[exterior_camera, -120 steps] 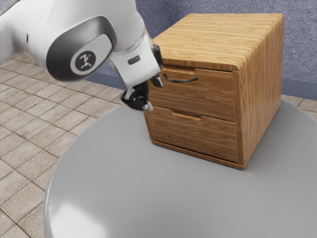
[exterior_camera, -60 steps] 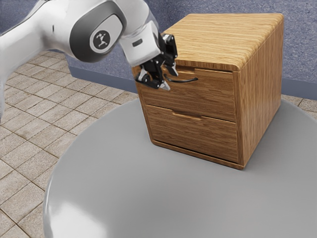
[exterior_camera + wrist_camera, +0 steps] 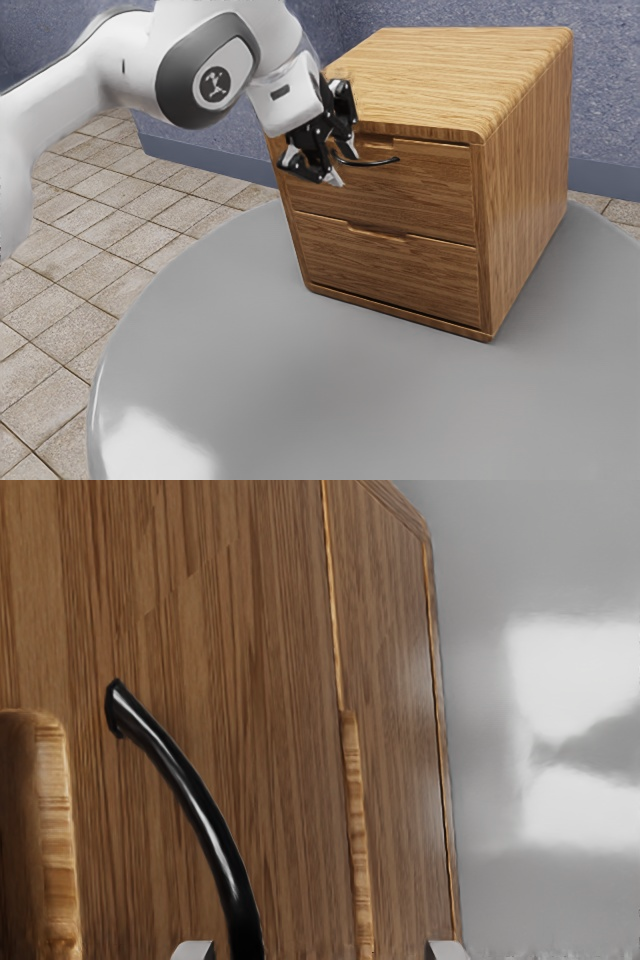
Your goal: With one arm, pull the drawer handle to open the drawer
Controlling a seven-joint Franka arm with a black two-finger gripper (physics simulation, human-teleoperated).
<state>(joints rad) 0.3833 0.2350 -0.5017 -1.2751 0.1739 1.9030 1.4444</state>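
The exterior view looks down across the surface (image 3: 250,390) at the cabinet (image 3: 440,70) front; the wrist view sits close to that front. Both share the handle (image 3: 365,161).

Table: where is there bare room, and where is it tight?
Bare: the table in front of the cabinet, out to its near rim. Tight: the top drawer front, where the gripper sits at the black handle.

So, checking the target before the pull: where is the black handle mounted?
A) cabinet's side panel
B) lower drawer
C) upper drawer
C: the black handle sits on the upper drawer, with the gripper at its end nearer the arm; the lower drawer has a wooden lip instead.
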